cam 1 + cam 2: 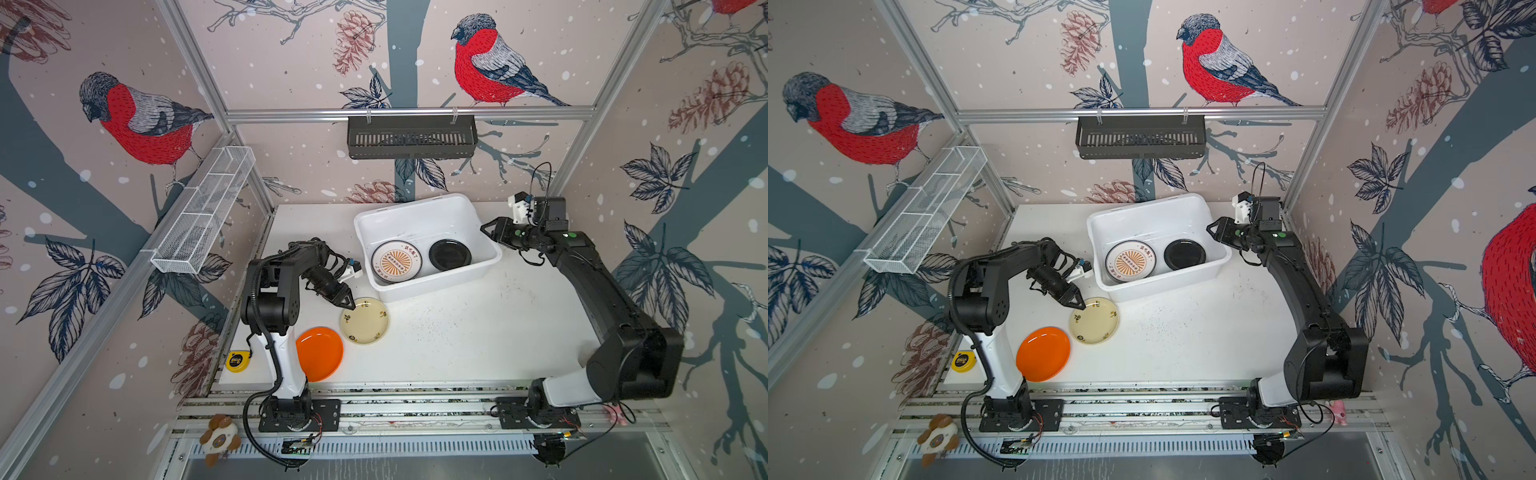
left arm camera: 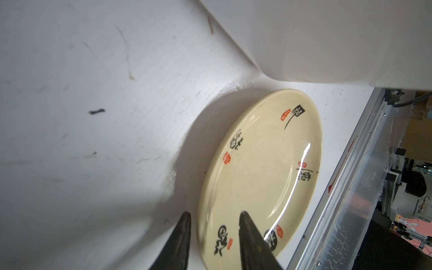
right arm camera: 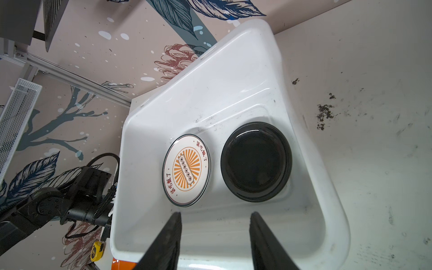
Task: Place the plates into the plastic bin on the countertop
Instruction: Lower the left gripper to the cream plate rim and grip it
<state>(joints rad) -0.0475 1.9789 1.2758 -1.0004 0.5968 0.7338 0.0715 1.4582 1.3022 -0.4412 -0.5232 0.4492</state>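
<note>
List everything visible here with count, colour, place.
plastic bin: one, white, countertop rear.
sunburst plates: stack, count unclear, white-orange, inside bin.
black plate: one, black, beside them.
cream plate: one, cream, countertop, before bin.
orange plate: one, orange, countertop front-left.
tape measure: one, yellow, left edge.
slatted basket: one, black, rear rail.
mesh rack: one, white, left wall.
plush toy: one, brown-white, front rail.
pink figure: one, pink, front rail.
left gripper: one, black, open astride cream plate's rim.
right gripper: one, black, open by bin's right rim.
</note>
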